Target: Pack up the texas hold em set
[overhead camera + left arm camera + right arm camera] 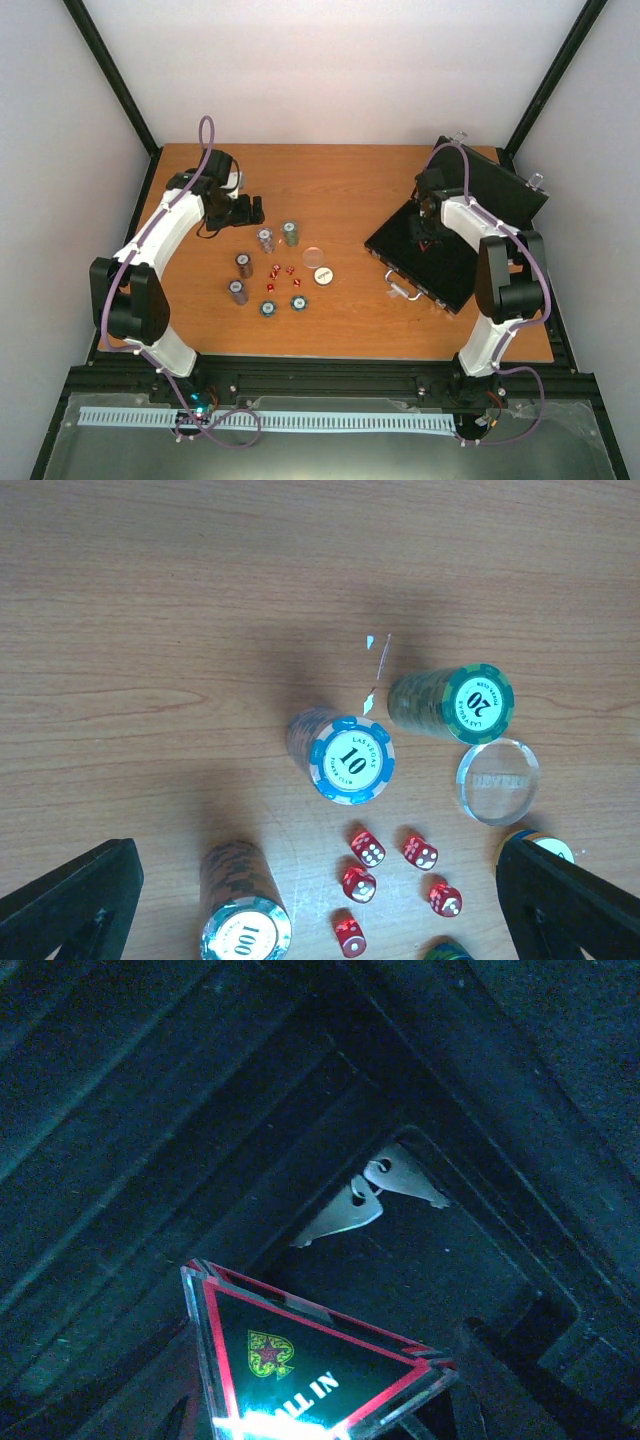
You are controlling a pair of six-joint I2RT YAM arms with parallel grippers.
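I am inspecting from the largest item down. The surface (340, 325) is carrying the whole set. The case (430, 265) is lying open at its right side, lid standing up behind and handle facing the arms. The right gripper (320, 1395) is reaching into the case and holding a triangular plaque (300, 1345) lettered ALL IN. Its jaws are partway closed on the plaque's edges, above a recess where two pale keys (365, 1195) are lying.

The left gripper (245, 210) is hovering wide and empty over the loose pieces, well apart from the case. Chip stacks (350, 760), a clear disc (497, 782), a white disc (323, 275) and red dice (368, 852) are sitting unpacked.

I am judging the step in hand to be seating the plaque. The next move calls for lowering it into a free recess and releasing, then closing the left gripper squarely around one upright stack.
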